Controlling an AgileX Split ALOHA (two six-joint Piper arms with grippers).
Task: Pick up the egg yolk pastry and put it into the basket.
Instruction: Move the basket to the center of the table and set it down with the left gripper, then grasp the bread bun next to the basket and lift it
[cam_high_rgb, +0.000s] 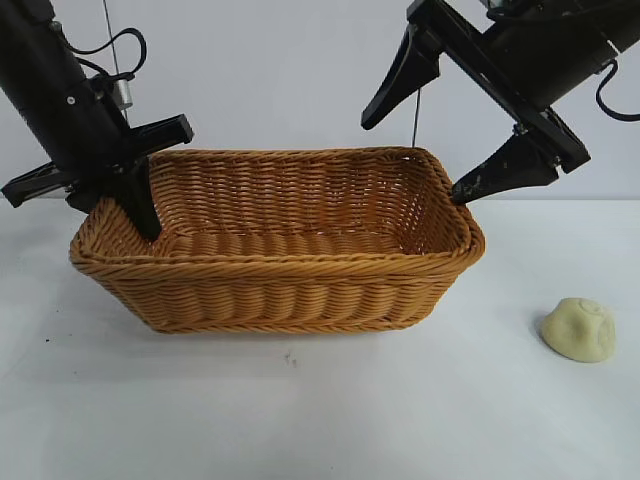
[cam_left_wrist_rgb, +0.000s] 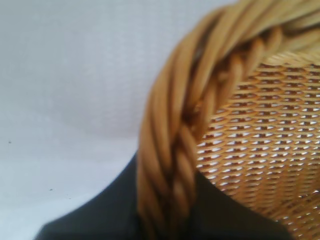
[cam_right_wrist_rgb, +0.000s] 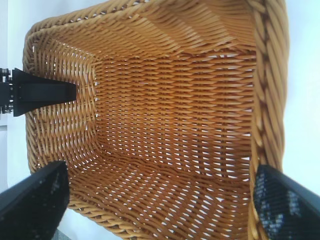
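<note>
1. At about 4 o'clock on the table, well apart from the basket, the egg yolk pastry lies on its own, untouched and not yet picked up

2. Your right gripper hangs above the basket's 3 o'clock end with its jaws spread nearly as wide as they go and nothing between them; its wrist view looks straight down into the basket, not at the pastry

3. To do this step well, you would swing that gripper out toward 4 o'clock, clear of the braided rim, centre the open jaws over the dome, come down from above, and close gently, since the bun looks soft and could crush or roll

4. Your left gripper is closed down narrow on the basket's rim at the 9 o'clock end; its wrist view shows the braid running between dark fingers. That hold will end before the drop

5. Nothing else lies on the table around the pastry, so your approach looks free. The one obstacle is the basket's near corner at 3 o'clock, just under the right gripper's lower finger; lift before you travel sideways so that you do not nudge the rim
</note>
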